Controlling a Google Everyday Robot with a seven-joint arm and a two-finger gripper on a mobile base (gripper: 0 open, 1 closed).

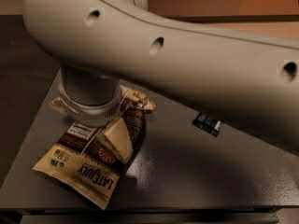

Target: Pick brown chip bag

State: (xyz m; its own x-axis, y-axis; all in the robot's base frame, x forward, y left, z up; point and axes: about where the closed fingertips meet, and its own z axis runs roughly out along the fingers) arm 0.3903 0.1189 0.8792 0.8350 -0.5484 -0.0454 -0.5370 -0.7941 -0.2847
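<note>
1. Claw (113, 141) position: mine is down low over the left part of the tabletop (201, 171), its cream tip hovering above the upper half of the brown chip bag (88, 169). I cannot tell whether it is spread, pressed together or already pinching the foil, because my own wrist hides that.
2. My wrist (91, 104) stands nearly upright above the bag. I judge this suits a grasp from above on something lying flat.
3. The brown chip bag lies crinkled near the front left corner of the tabletop, with its "LATE JULY" lettering toward the front edge. Its far end is bunched up beside and behind my wrist. That raised, crumpled end looks like the easiest place to get a hold, since a flat bag gives little else to grip.
4. My arm (187, 64) sweeps across from upper left to right and covers much of the back of the tabletop.
5. A small dark packet (208, 124) lies well apart to the right, just under the arm. It is not my target and sits far enough away not to interfere.
6. The bag seems to rest on the tabletop, so I judge the lift is not yet done.
</note>
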